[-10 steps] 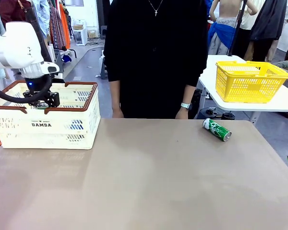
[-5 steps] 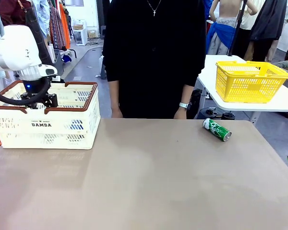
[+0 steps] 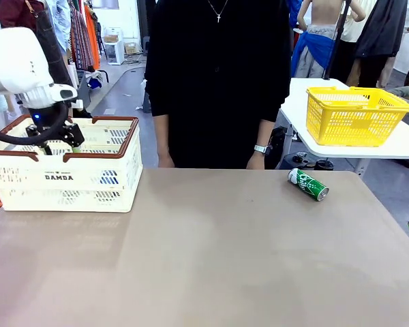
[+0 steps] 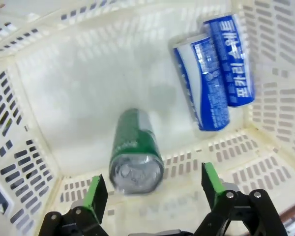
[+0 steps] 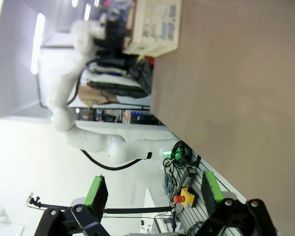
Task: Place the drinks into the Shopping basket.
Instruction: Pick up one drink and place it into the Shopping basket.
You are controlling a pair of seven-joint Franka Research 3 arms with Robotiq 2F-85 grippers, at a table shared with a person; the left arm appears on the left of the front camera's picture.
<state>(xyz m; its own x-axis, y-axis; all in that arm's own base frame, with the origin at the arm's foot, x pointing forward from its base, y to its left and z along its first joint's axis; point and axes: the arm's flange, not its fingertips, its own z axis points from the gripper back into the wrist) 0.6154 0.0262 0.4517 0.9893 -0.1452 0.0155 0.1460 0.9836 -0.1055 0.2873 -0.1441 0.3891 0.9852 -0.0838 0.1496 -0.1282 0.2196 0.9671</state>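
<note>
Left gripper (image 4: 155, 196) above cream perforated plastic Shopping basket (image 3: 88, 180), jaws wide, so green cylindrical metal can (image 4: 135, 152) lies free inside, beside blue cans (image 4: 214, 83). Right gripper (image 5: 152, 194) open, empty.

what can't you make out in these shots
- Front view: left pincer at the basket, too small and dark to judge its opening.
- Left wrist view: green can blurred, label unreadable.
- Front view: table can, print too small.
- Right wrist view: right pincer body, cut off by the bottom edge.
</note>
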